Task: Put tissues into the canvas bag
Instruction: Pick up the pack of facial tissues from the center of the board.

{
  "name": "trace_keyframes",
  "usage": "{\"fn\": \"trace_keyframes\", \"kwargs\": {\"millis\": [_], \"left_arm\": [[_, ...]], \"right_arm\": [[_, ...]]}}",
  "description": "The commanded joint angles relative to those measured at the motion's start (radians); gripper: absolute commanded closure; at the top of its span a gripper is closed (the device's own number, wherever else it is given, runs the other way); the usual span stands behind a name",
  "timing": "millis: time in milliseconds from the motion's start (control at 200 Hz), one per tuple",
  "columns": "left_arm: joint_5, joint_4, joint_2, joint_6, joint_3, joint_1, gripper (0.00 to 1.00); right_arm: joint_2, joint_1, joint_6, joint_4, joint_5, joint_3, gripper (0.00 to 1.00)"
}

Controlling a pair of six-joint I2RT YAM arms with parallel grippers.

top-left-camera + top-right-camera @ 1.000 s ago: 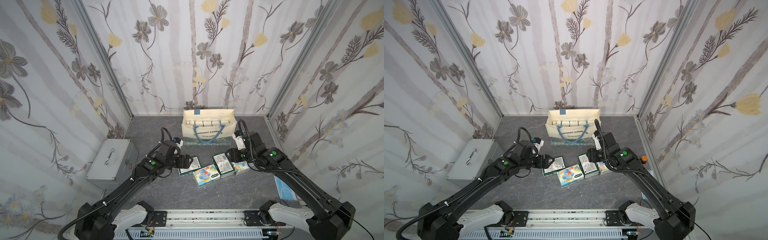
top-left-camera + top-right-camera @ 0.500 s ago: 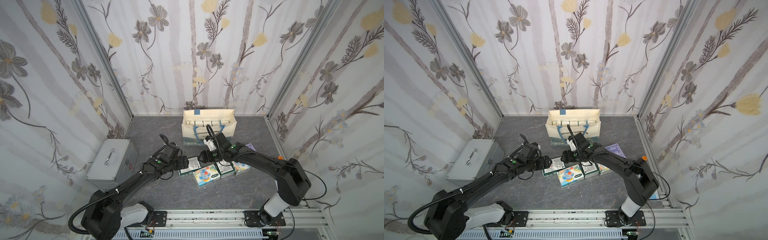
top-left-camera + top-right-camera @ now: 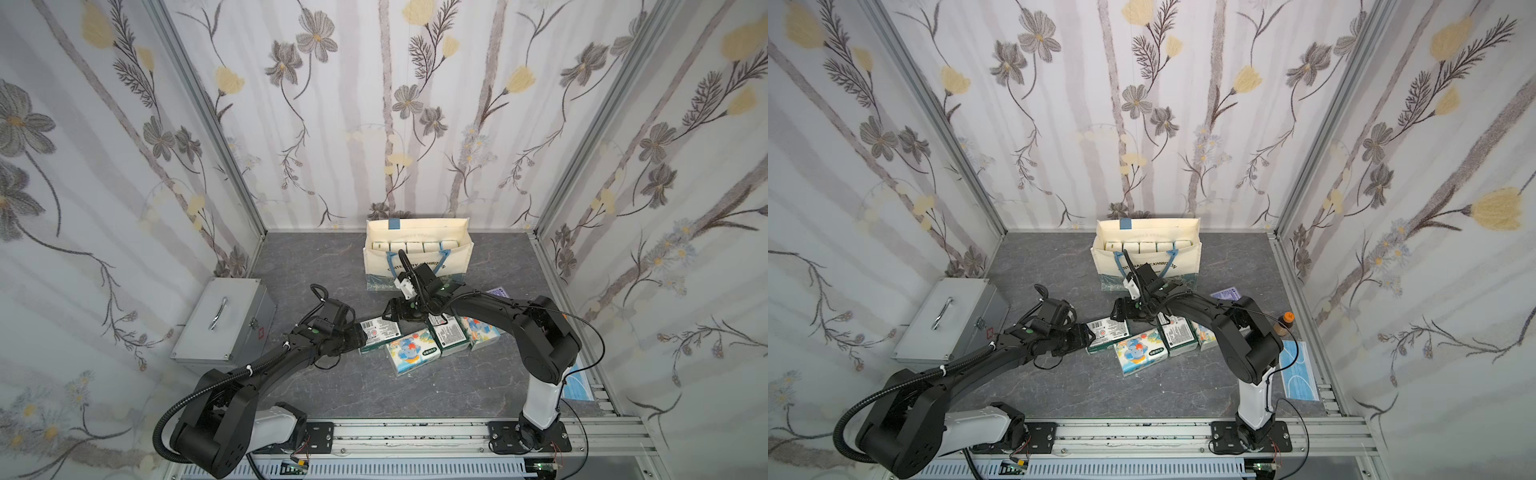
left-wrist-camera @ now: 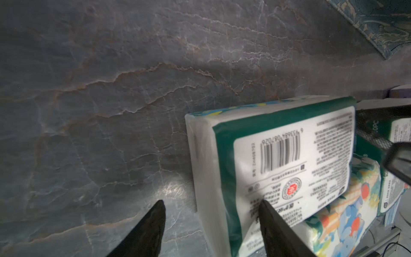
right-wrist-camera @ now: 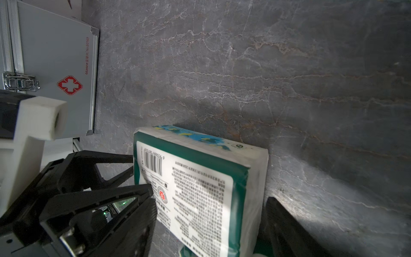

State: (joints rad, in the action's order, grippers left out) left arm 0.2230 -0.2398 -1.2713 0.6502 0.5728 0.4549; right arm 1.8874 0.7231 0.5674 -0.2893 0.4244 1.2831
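I have both arms on one pack. The green tissue pack (image 3: 381,331) lies flat on the floor with its barcode label up. It is in front of the canvas bag (image 3: 457,259), near the bag's left front corner but not touching it. Its long axis runs roughly along the bag's front face, slightly slanted. The left gripper (image 4: 211,204) meets the pack at the end farther from the bag's middle. Its jaws are apart, one finger over the label by the red seal and the other over bare floor beside the pack's white side. The right gripper (image 5: 210,200) reaches in from the bag side with its jaws spread wide, one finger over the label and the other just beside the pack. Neither pair is clamped on anything that I can see. Both are equally near, so I judge the next move turns on which pair closes. The right one seems to bracket the pack more fully, and it sits closer to the bag for the lift.
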Motion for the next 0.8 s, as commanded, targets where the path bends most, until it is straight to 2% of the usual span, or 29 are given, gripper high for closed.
{"fn": "trace_keyframes", "kwargs": {"millis": [0,130,195,360,475,600,660,794], "left_arm": [[-0.004,0.069,-0.023,0.019,-0.016,-0.008,0.4],[-0.036,0.08,-0.001,0.032,-0.053,-0.023,0.6],[-0.044,0.081,0.007,0.036,-0.071,-0.029,0.66],[-0.045,0.094,0.007,0.053,-0.116,-0.035,0.69],[-0.053,0.096,0.007,0.055,-0.138,-0.04,0.77],[-0.055,0.097,0.045,0.058,-0.156,-0.047,0.78],[-0.055,0.094,0.055,0.058,-0.163,-0.049,0.82],[-0.055,0.089,0.069,0.058,-0.166,-0.052,0.82]], "right_arm": [[0.018,0.004,0.007,0.03,0.048,0.008,0.11],[0.034,0.004,0.008,0.03,0.059,0.008,0.1],[0.039,0.001,0.008,0.023,0.053,0.009,0.1],[0.048,0.001,0.021,0.057,0.079,-0.005,0.1],[0.046,0.001,0.03,0.099,0.094,-0.025,0.1],[0.041,0.001,0.028,0.102,0.082,-0.037,0.1],[0.039,0.002,0.026,0.111,0.083,-0.042,0.1],[0.044,0.015,0.048,0.194,0.162,-0.055,0.14]]}}
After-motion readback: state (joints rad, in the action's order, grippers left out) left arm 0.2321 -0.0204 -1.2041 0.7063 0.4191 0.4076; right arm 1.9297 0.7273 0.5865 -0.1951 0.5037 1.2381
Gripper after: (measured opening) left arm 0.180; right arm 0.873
